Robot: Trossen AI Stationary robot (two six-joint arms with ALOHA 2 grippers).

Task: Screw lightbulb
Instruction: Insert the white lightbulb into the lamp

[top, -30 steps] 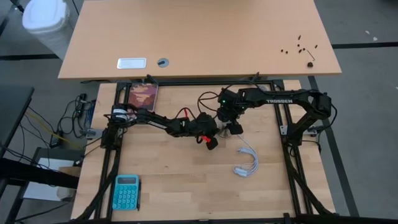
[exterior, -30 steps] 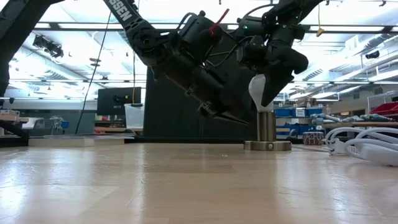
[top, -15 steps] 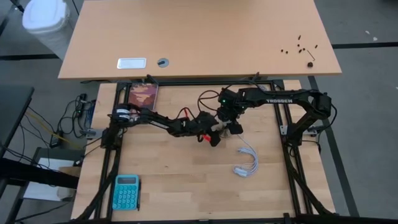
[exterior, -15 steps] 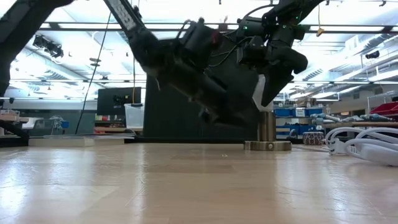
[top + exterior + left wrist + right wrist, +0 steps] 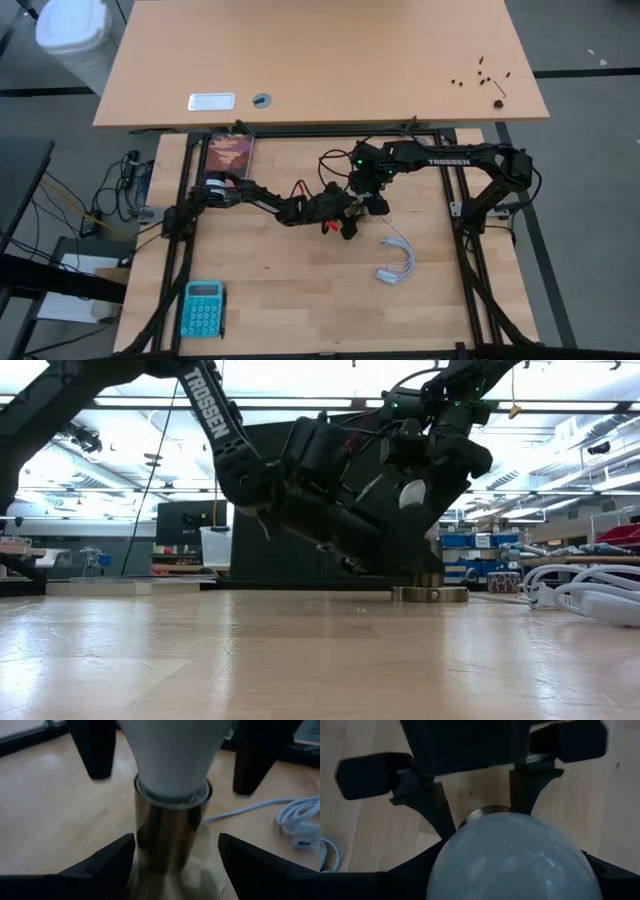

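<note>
Sitting with its neck in the mouth of the brass socket point(image 5: 170, 832), the lightbulb point(image 5: 172, 755) stands upright near the middle of the table point(image 5: 280, 300), and the right gripper point(image 5: 512, 885) holds its dome from above, one dark finger on each side. The left gripper point(image 5: 175, 865) has its fingers spread wide to either side of the socket barrel, apart from the metal and gripping nothing. The step in hand looks like steadying the socket so the bulb can be turned home; the next move probably calls for the left fingers to close on the barrel before the right wrist twists. Room is tight where the two grippers crowd each other over the socket, and the coiled white cable point(image 5: 397, 262) lies just to the right and nearer; the calculator point(image 5: 203, 308) is well apart at the near left.
</note>
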